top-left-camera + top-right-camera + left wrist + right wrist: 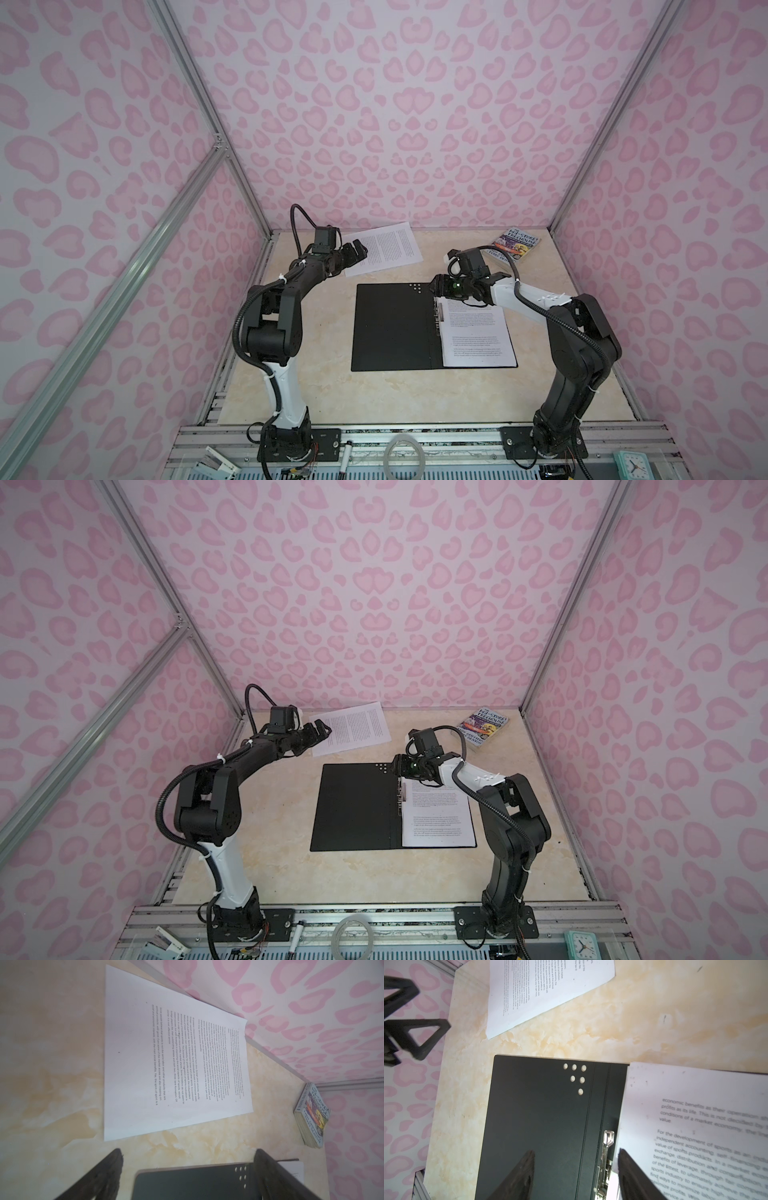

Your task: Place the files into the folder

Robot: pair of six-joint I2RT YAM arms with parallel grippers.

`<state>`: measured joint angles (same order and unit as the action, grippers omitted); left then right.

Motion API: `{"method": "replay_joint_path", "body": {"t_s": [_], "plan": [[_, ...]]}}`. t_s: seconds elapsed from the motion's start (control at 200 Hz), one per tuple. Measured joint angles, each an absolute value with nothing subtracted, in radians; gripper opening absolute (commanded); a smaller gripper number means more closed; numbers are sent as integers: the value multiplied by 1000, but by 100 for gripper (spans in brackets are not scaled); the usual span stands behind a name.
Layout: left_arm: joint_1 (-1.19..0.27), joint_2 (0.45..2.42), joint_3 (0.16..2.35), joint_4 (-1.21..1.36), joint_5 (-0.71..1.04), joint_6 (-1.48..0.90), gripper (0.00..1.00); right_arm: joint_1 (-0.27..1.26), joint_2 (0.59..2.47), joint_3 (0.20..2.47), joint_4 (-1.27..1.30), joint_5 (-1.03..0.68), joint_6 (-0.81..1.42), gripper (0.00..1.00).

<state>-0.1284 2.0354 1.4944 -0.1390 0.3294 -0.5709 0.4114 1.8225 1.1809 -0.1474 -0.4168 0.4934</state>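
Your cream marbled tabletop (pixel 395 395) carried an open black thin folder (pixel 395 328) mid-table, loose white printed paper sheets (pixel 386 247) at the back, and a colourful paperback book (pixel 515 247) in the far right corner.

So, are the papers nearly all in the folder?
Partly done: white printed paper sheets lie on the right half of the open black-lined folder, beside its metal spine clip. In hand: nothing. The right gripper hangs open over the clip, and the left gripper is open near the loose white printed paper outside the folder. That is left.

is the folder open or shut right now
Open: the folder lies spread flat, black inside up, its metal clip exposed and a printed sheet lying on its right half.
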Motion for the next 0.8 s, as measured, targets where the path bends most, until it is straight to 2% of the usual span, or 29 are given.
{"method": "replay_joint_path", "body": {"t_s": [0.27,0.455,0.58,0.8], "plan": [[-126,2260,1752,-243,408,-538,99,411,1822,1157,-131,-449,480,73],[-124,2319,1799,-300,409,-540,98,411,1834,1157,-121,-453,477,80],[-120,2306,1747,-274,413,-550,98,411,1857,1173,-120,-453,478,80],[-112,2161,1494,-160,358,-606,98,421,1941,1259,-119,-455,483,77]]}}
